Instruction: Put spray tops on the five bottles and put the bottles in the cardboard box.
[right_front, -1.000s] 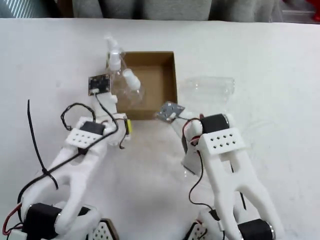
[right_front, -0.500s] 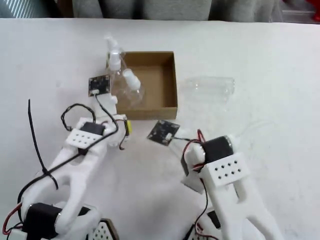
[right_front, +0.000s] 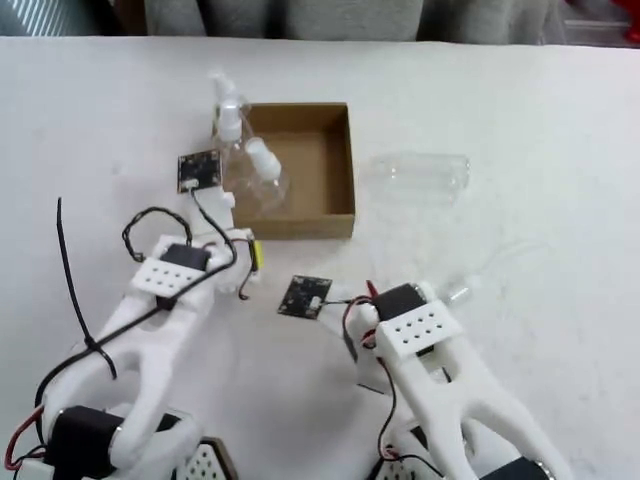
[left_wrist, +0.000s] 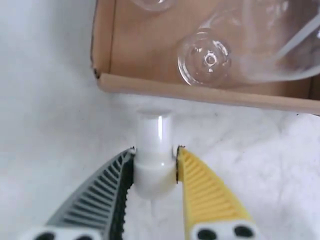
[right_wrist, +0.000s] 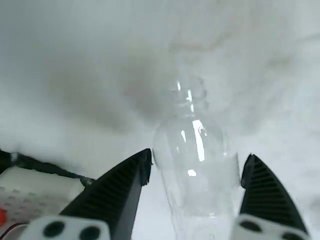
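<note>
The left gripper (left_wrist: 155, 150) is clamped on a short white plastic spray top (left_wrist: 154, 131), just outside the near wall of the open brown cardboard box (left_wrist: 200, 95), by its left corner. Nearer and to the right, the right gripper (right_wrist: 196, 159) has its jaws spread wide either side of a clear, uncapped plastic bottle (right_wrist: 192, 145). Whether they press it I cannot tell. Joining top and bottle looks chancy: a loosely held or over-squeezed bottle could slip or tilt, so the top misses the neck. Lifting the top could also nudge the box.
</note>
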